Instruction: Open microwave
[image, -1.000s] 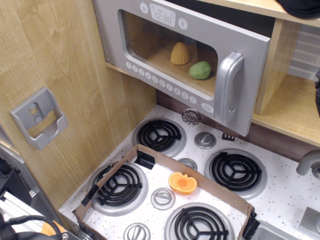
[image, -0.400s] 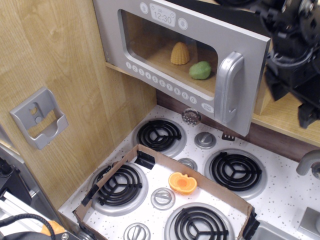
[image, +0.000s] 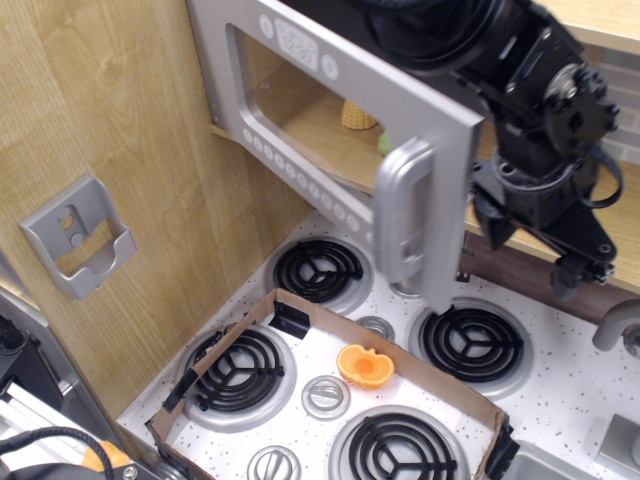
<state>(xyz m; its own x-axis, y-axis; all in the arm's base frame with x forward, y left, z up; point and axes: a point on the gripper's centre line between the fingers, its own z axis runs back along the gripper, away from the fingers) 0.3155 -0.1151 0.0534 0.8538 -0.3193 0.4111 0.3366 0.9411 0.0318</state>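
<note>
Microwave (image: 330, 130): silver-grey, clear window, chunky handle; you see its door swung partly out, left of the fingers.
Fingers (image: 575, 268): to the right of the door's edge; you cannot tell their spread.

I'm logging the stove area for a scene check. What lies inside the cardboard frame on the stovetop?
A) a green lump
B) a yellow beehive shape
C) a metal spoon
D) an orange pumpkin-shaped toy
D: the small orange pumpkin-shaped toy sits on the white surface inside the cardboard frame, between the burners, while the yellow shape stands inside the microwave.
</note>
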